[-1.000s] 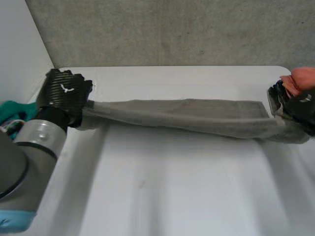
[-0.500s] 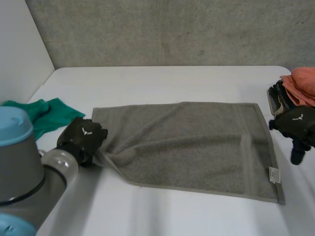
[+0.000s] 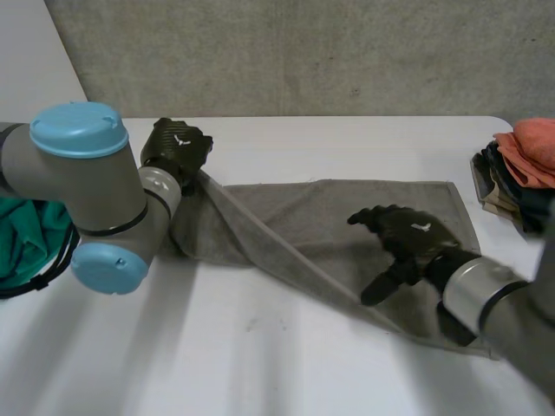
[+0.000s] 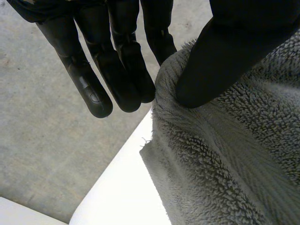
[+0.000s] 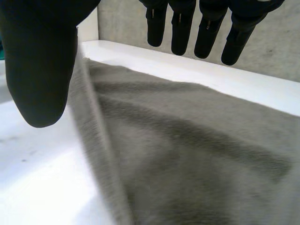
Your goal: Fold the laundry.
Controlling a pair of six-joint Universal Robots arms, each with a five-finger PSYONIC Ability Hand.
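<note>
- Hauled the left end of the grey towel (image 3: 303, 208) from eight o'clock on the white table (image 3: 286, 364) up to ten o'clock with the left hand (image 3: 178, 149) since half a second earlier. Brought the right hand (image 3: 408, 238) in from three o'clock to the towel's four-o'clock part.
- Pinched the towel's edge between thumb (image 4: 225, 56) and straight fingers (image 4: 129, 79), as read in the left wrist view. Held that end raised off the table, with a taut ridge of cloth running from ten o'clock down toward five o'clock.
- Kept the right hand wide, fingers straight and spread, low over the towel. Could not tell whether pressing on it or just above.
- Left the towel's far long edge lying flat from eleven to two o'clock.
- Noted a green cloth (image 3: 22, 234) at nine o'clock behind the left arm, and a stack of folded laundry (image 3: 520, 156) at three o'clock, near the towel's far-right corner.
- Judged the step in hand as laying one part of the towel over the rest.
- Judged it best done with the pinch kept firm and the right hand taking hold of the towel's near edge, so nothing slid.
- Advised lining the held edge up with the flat one before letting go, then smoothing outward.
- Reckoned a slack ridge likely to leave a diagonal crease.
</note>
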